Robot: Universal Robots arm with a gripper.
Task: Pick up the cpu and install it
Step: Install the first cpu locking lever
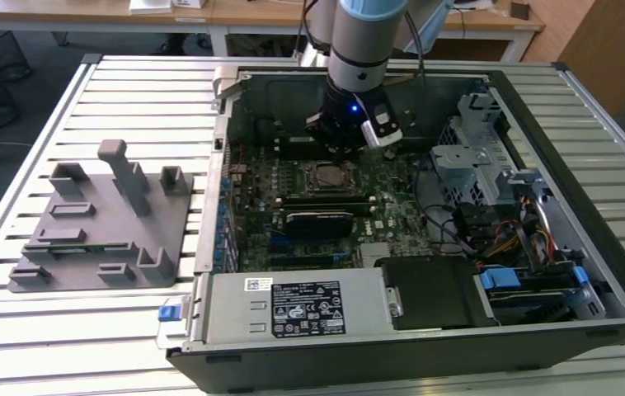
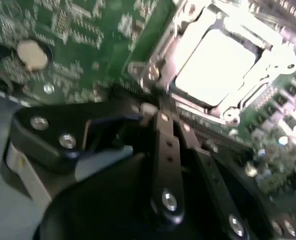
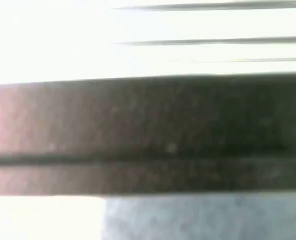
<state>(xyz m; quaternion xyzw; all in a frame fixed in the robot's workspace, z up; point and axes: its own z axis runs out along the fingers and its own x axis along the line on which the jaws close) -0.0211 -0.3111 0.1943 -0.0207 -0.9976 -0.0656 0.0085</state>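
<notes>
Item: cpu [image 2: 215, 67], seated in motherboard socket [image 2: 160, 60], upper right of second wrist view. My gripper [image 2: 160, 112], fingers closed together and holding nothing, sits just beside the socket, inside the computer case [image 1: 576, 272].

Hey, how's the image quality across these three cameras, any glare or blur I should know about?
In the second wrist view, glare washes out the cpu and the socket frame, and the near black claw linkage is soft. The first wrist view is heavily blurred, with blown-out white above a dark band. The exterior view is evenly lit and fairly clear, though the computer case interior is dim.
</notes>
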